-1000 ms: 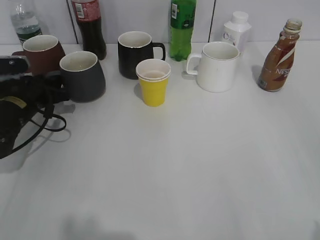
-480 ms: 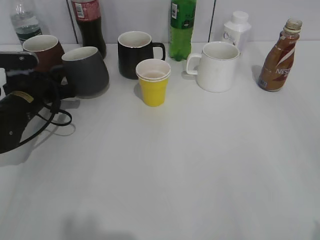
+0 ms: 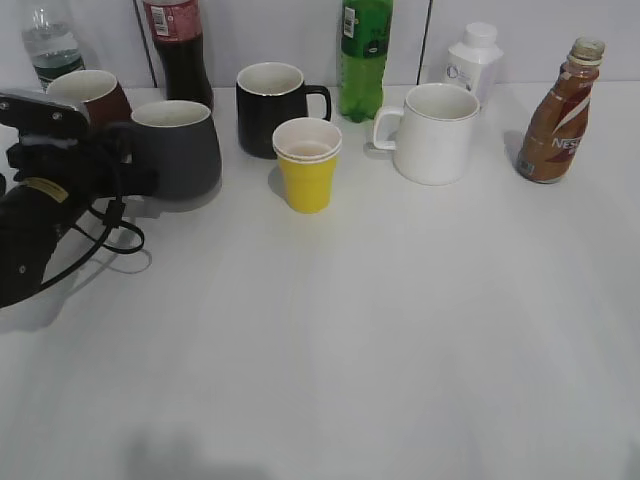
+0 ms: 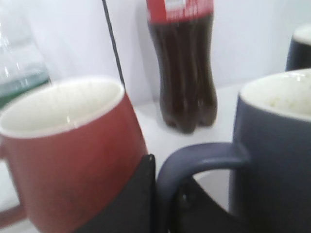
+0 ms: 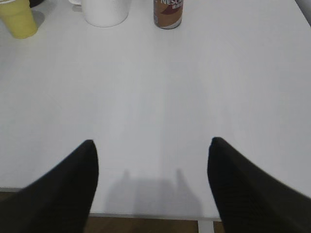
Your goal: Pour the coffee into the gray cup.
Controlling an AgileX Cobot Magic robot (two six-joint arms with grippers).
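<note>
The gray cup (image 3: 180,150) is a squat slate mug at the back left, upright, with a shadow under its base. My left gripper (image 3: 128,168) is shut on its loop handle. In the left wrist view the black jaws (image 4: 170,204) clamp the handle of the gray cup (image 4: 277,145). The coffee (image 3: 552,115), a small brown Nescafe bottle, stands at the far right; its lower part shows in the right wrist view (image 5: 168,12). My right gripper (image 5: 151,141) is open and empty over bare table near the front edge. It does not show in the exterior view.
A reddish-brown mug (image 3: 95,95) stands close against the left jaw (image 4: 73,155). Behind are a cola bottle (image 3: 180,55), a water bottle (image 3: 50,45), a black mug (image 3: 268,108), a green bottle (image 3: 365,55) and a white bottle (image 3: 472,60). A yellow cup (image 3: 307,165) and a white mug (image 3: 435,130) stand mid-table.
My left gripper has shifted slightly right with the gray cup; the cup tilted half a second ago and is level now. The right arm has not visibly moved.
</note>
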